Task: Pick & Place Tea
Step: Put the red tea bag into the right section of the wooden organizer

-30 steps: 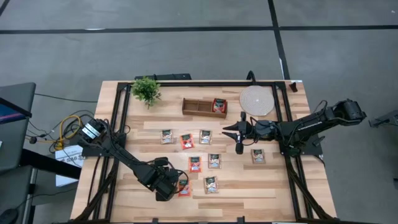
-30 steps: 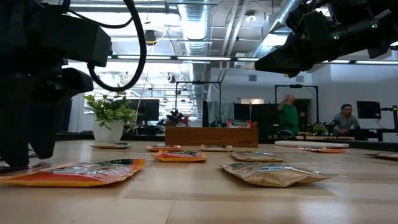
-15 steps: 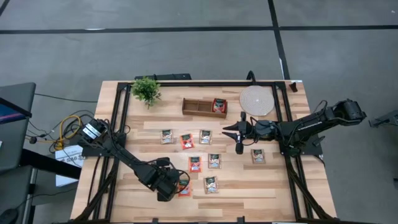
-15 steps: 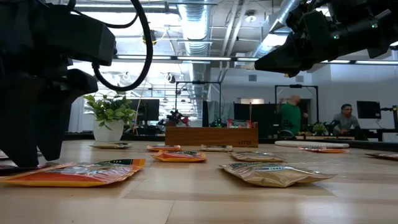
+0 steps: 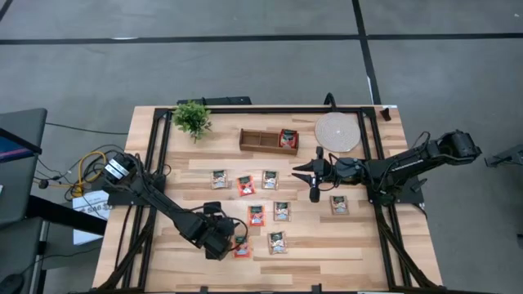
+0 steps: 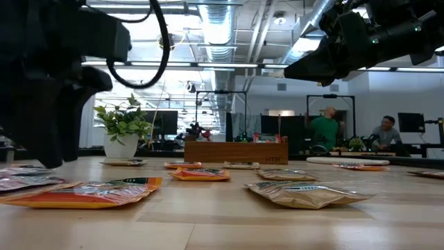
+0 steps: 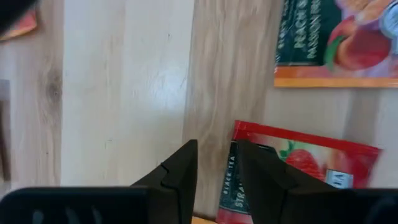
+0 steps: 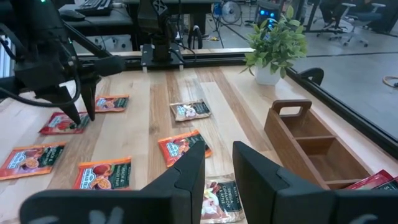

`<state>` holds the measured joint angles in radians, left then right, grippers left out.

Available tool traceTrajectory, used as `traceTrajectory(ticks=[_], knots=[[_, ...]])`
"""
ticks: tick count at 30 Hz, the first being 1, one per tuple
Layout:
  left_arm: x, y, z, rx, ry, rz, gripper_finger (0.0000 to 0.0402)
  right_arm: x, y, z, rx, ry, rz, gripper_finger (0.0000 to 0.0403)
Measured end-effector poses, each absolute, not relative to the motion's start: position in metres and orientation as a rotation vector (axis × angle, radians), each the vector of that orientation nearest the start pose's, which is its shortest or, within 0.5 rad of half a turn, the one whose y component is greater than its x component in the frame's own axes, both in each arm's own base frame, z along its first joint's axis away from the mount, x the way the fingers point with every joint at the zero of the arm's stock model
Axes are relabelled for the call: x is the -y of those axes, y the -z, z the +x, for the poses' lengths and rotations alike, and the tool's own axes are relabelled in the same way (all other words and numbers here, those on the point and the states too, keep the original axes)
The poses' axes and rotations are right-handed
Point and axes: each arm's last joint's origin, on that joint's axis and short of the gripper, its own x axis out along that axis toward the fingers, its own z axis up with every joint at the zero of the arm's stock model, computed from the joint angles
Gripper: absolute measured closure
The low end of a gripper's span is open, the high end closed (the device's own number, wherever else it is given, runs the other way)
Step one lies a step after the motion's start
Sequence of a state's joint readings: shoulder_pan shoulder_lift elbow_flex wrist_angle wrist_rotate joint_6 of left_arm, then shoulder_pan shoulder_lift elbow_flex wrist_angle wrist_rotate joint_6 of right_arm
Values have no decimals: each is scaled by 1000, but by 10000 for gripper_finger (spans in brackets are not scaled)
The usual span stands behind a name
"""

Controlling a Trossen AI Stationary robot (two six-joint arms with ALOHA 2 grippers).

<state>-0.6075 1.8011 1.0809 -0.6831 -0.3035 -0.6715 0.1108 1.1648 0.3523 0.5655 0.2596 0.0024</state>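
Front-left corner of the desk [image 5: 327, 245]: my left gripper [image 5: 233, 242] is down low at the edge of a red sachet [image 5: 243, 249], fingers drawn to a narrow gap with bare wood showing between them in the wrist view – one finger [image 7: 258, 171] overlaps the sachet's near edge, and the sachet lies flat on the desk, not lifted. An orange peach-print sachet [image 5: 278, 242] lies just beside it. The other loose tea is spread across the middle of the desk: a row of a pale sachet [image 5: 219, 179], a red one [image 5: 246, 185] and another pale one [image 5: 270, 180]; nearer the front, a red one [image 5: 257, 215] next to a pale one [image 5: 282, 211]; and a pale one [image 5: 339, 205] off to the right under my right arm. One red sachet [image 5: 288, 139] stands in the right-hand compartment of the tray [image 5: 261, 140] at the back, between the plant [image 5: 192, 118] and the disc [image 5: 337, 132]. My right gripper [image 5: 301, 172] hangs above the desk right of centre – fingers a little apart, holding nothing.
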Motion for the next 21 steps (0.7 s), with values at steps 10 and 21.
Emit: traceTrajectory(ticks=[10, 21], knots=[[175, -152, 268, -1278, -144, 1, 296, -17, -186, 220, -242, 149, -34, 327], [168, -149, 276, -1288, -102, -22, 296, -17, -186, 220, -242, 149, -34, 327]])
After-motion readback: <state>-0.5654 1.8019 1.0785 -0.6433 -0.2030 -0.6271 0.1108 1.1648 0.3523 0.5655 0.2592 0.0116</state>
